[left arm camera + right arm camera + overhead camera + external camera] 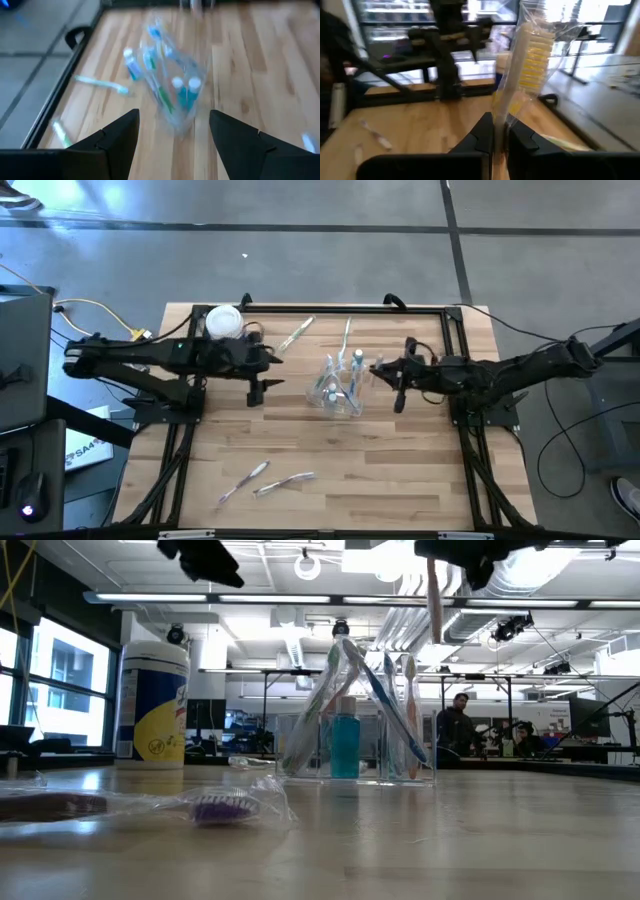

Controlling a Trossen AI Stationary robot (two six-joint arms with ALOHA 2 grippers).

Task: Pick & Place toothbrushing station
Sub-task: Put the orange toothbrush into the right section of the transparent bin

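Observation:
The toothbrushing station (340, 387) is a clear boxy holder standing on the wood table, with toothbrushes and blue bottles upright in it (355, 725). My right gripper (380, 368) hovers just right of it, shut on a plastic-wrapped toothbrush (532, 55) with yellow bristles. That toothbrush (433, 600) shows in the low view, hanging above the station's right side. My left gripper (172, 135) is open and in the air left of the station (170, 85), pointing toward it, with nothing between its fingers. My right gripper pinches the wrapped toothbrush's handle (499, 112) between its two shut fingers. The fingers reach in level from the table's right and lie across the brush. The brush stands roughly upright, bristle end away from the fingers, lifted clear of table and station.
A white tub with a yellow label (222, 321) stands at the far left. Loose wrapped toothbrushes lie behind the station (297, 335), (347, 335) and near the front edge (243, 480), (285, 483). A black frame (455, 340) borders the table.

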